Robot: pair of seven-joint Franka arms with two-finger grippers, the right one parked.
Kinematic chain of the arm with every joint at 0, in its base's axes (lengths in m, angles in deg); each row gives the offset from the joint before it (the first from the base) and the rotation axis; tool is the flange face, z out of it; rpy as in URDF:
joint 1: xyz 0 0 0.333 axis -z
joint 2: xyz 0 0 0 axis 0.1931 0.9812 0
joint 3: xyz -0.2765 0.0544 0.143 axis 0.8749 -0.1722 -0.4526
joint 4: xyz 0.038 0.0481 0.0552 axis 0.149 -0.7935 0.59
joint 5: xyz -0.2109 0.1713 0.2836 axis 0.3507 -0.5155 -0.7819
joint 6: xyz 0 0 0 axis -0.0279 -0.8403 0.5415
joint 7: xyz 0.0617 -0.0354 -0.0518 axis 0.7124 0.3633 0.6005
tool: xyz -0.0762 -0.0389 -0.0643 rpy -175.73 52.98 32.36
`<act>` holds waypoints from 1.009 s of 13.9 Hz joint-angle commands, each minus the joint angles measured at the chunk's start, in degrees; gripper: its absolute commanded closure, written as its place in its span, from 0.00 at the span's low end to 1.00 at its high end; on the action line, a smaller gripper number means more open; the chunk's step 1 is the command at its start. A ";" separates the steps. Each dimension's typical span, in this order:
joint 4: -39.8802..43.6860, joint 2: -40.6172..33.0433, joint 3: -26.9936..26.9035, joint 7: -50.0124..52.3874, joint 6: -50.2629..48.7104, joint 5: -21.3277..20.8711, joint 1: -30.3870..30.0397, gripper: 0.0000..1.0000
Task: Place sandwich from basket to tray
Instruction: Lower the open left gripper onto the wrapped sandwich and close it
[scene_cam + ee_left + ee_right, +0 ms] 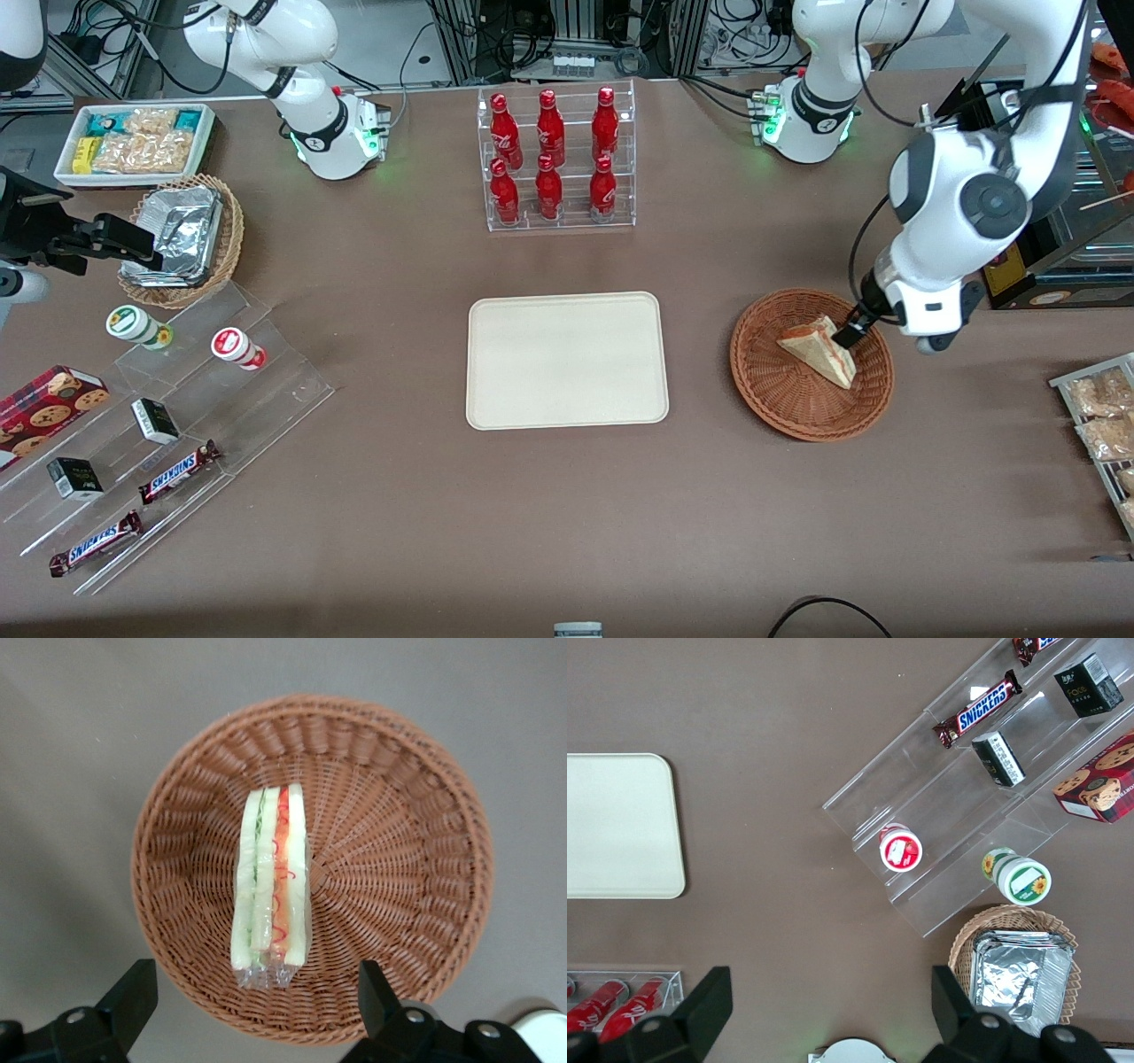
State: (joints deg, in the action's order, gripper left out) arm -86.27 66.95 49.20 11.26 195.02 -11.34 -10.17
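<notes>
Sandwich-moving has not started in this scene, which sits on a brown tabletop (399,496). Largest of the task's things is the cream tray (567,361), a flat rounded rectangle lying bare at the middle of the tabletop, with a clear rack of red bottles (556,159) at its 12 o'clock, farther from the front camera. Next in size is the reddish-brown woven basket (780,399), round and shallow, resting at the tray's 3 o'clock in the front view, toward the working arm's end, near the tray but apart from it. Over the inside of the basket hangs the left arm's gripper (252,1010), carried by the white arm. Its jaws are spread wide, with nothing between them, and the two dark fingertips (133,992) stand above the basket's inside, one to each side of the sandwich's near end without touching it. The sandwich (819,350) lies inside the basket, close to its centre, a pale triangular wedge in clear wrap. In the wrist view it rests on its side with the cut edge up, showing light green layers beside orange-red ones between slices of pale bread.
</notes>
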 commanded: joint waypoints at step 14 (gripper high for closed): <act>-3.58 8.10 0.49 1.80 10.54 -0.84 -0.43 1.00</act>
State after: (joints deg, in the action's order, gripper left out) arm -89.90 74.98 49.40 11.65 204.64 -11.34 -10.28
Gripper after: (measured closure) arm 0.414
